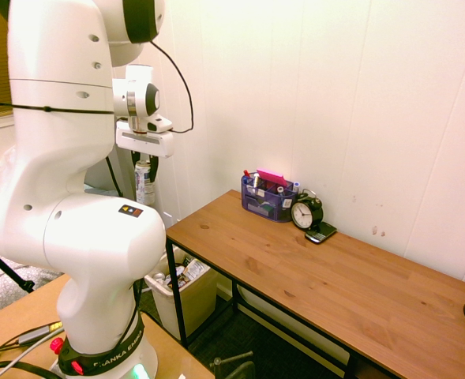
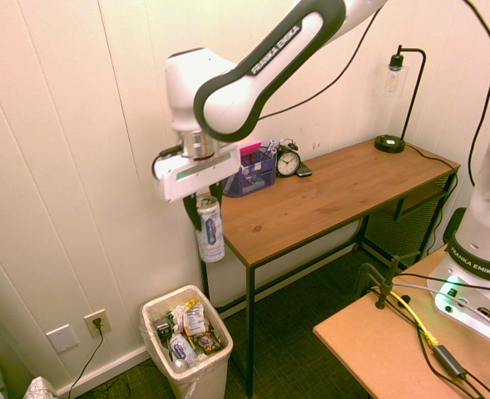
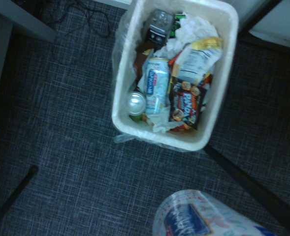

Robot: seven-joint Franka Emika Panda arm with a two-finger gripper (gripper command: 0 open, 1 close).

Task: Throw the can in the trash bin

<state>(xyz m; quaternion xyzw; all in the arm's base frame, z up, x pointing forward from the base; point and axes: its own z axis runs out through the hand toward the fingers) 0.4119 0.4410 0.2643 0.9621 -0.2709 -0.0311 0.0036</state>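
Second exterior view shows you the gripper [image 2: 201,206] with its fingers closed on the can [image 2: 210,229], gripped near its top and hanging almost upright, slightly tilted, in the air. You have it above the level of the trash bin [image 2: 186,341], beside the near left end of the wooden desk [image 2: 336,187] as that view shows it. Mind that desk end and its black metal leg [image 2: 250,332]: they stand close to the can and the bin, and the first exterior view puts the leg in front of part of the bin.

Below, your bin is lined with a clear bag and already holds trash: in the wrist view you can see another can [image 3: 157,86] lying on its side, a round metal can end [image 3: 136,103], a dark Panda wrapper [image 3: 185,104], a yellow and white wrapper [image 3: 196,61] and crumpled white paper.

Farther out, on the desk, you have the blue-purple organizer [image 2: 252,173] with pens and a pink item in it, then the black alarm clock [image 2: 287,160] and a small dark device [image 2: 304,170] just beside it. At the far end stands a black lamp [image 2: 390,143]. Behind the bin, your wall carries an outlet [image 2: 97,322] with a cord plugged in.
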